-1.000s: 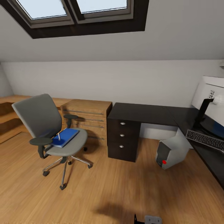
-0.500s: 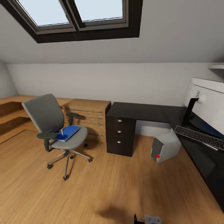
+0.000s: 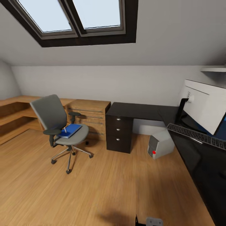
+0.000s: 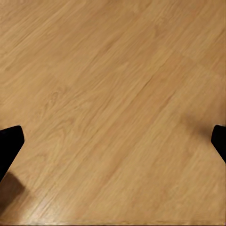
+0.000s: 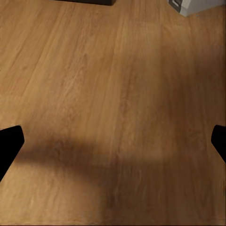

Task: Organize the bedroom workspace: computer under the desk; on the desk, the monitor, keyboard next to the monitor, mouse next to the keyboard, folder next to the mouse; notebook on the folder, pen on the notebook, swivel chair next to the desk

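Both claws released over floor [image 4: 113,94]; swivel chair [image 3: 59,125] carries folder [image 3: 70,130].

Your table [image 3: 141,111] carries monitor [image 3: 204,108] and keyboard [image 3: 196,135]; the floor [image 3: 103,182] (light wood) bears chair [image 3: 61,125] and computer [image 3: 160,143].

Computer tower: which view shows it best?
Head view: the whole computer tower shows, standing on the floor beside the desk. Right wrist view catches just a corner of it. Left wrist view looks at floor.
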Motion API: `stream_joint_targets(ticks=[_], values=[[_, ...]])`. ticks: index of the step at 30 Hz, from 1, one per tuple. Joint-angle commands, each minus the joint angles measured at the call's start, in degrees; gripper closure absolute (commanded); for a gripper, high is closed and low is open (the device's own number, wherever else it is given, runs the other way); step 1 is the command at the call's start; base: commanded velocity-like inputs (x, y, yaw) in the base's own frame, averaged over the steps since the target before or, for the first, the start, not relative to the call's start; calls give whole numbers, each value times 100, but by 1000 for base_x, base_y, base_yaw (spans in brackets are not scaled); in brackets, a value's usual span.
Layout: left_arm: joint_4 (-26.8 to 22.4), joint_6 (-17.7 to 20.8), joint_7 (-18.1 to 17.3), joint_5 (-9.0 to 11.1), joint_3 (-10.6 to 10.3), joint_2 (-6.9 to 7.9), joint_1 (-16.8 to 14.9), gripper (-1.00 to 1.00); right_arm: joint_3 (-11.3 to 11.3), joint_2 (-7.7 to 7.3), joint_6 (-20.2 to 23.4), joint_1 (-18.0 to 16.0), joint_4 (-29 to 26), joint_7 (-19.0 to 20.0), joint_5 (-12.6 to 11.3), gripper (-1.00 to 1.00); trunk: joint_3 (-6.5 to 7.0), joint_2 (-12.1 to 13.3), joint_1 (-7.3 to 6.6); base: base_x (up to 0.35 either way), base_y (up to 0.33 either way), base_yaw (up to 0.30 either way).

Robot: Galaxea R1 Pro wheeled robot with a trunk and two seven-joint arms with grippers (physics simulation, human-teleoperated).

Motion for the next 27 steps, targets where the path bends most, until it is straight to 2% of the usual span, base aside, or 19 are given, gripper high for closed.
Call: stream_joint_targets(ticks=[1, 13, 27], values=[[1, -33, 34, 61, -39, 6, -4, -100, -32, 1, -13, -5, 8, -38, 61, -100, 13, 38, -27, -337, -74, 0], [1, -33, 34, 61, -49, 6, -4, -100, -34, 1, -17, -5, 8, -36, 61, -100, 228, 520, -290, -317, -69, 0], [1, -33, 34, 61, -53, 6, -4, -100, -27, -16, -360, -5, 25, -35, 68, -100, 480, 1081, -598, -23, -5, 0]])
